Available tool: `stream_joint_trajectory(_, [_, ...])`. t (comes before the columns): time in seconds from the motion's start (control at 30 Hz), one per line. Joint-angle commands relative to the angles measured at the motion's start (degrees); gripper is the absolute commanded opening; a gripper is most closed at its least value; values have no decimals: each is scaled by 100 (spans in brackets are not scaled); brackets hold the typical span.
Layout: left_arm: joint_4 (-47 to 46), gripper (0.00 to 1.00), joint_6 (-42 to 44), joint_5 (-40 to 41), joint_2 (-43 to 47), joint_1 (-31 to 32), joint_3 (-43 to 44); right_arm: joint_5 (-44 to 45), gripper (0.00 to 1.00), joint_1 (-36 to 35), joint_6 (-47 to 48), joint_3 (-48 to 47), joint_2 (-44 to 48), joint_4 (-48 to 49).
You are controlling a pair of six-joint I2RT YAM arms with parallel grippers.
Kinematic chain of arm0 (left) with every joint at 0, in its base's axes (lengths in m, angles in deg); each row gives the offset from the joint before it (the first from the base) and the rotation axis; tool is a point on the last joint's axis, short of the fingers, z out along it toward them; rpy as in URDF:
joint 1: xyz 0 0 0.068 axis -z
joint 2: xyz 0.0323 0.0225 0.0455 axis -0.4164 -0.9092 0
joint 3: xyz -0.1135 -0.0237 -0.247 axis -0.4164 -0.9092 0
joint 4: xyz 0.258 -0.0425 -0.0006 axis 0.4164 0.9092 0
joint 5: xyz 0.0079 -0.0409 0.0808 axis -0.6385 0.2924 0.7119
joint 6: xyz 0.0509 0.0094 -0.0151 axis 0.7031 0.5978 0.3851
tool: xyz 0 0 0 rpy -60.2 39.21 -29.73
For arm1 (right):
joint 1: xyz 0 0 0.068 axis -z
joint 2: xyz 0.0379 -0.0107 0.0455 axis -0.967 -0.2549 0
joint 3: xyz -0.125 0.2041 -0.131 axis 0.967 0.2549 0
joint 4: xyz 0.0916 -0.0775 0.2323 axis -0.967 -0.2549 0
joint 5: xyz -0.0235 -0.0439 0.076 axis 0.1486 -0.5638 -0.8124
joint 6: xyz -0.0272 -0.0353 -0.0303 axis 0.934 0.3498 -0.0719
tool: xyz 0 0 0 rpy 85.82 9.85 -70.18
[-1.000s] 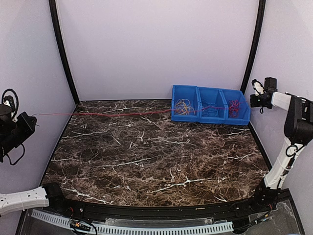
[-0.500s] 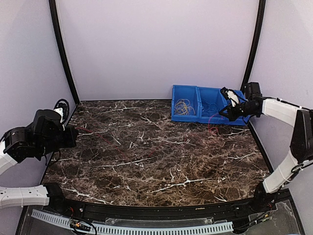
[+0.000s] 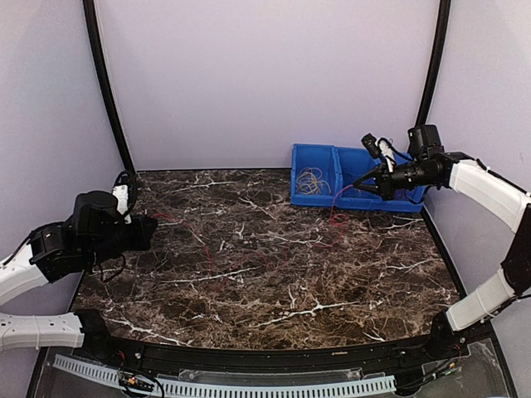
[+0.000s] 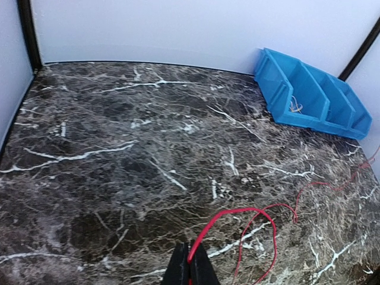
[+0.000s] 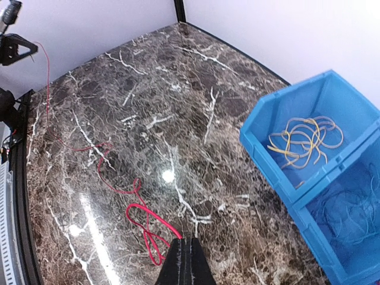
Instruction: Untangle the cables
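Sagging across the dark marbled table (image 3: 249,274), the red cable (image 5: 153,222) runs slack from one arm to the other, lying in loose curls and a few small loops on the surface. The left fingers (image 4: 177,270) are pinched shut on it, high over the table's left side. The right fingers (image 5: 177,270) are clamped shut on its other stretch, just in front of the blue bin (image 3: 315,199) at the far right. Yellow cables (image 5: 303,139) lie in the bin's left compartment and blue cables (image 5: 350,219) in the middle one, both apart from the red.
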Motion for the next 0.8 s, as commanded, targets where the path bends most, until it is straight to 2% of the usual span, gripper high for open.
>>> stream_joint_trajectory(0.0, [-2358,0,187,-1179,-593,0,-355,-623,0,-307,103,-619,-1,-216])
stream_joint_trajectory(0.13, [-3393,0,335,-1979,-1908,5,141,-733,0,-563,244,-788,52,-416])
stream_joint_trajectory(0.23, [-3882,0,386,-2567,-3062,38,884,-1030,0,-760,410,-897,56,-676])
stream_joint_trajectory(0.37, [-4595,0,366,-3192,-4180,153,1669,-1314,0,-1161,447,-968,5,-954])
stream_joint_trajectory(0.5, [-5060,0,166,-3600,-5085,300,2289,-1109,0,-1607,523,-899,-67,-1056])
stream_joint_trajectory(0.67, [-5568,0,-73,-4040,-6039,499,2960,-957,0,-1650,409,-1155,-394,-1184])
stream_joint_trajectory(0.77, [-5767,0,-43,-4250,-6332,626,3387,-566,0,-1641,187,-1220,-484,-988])
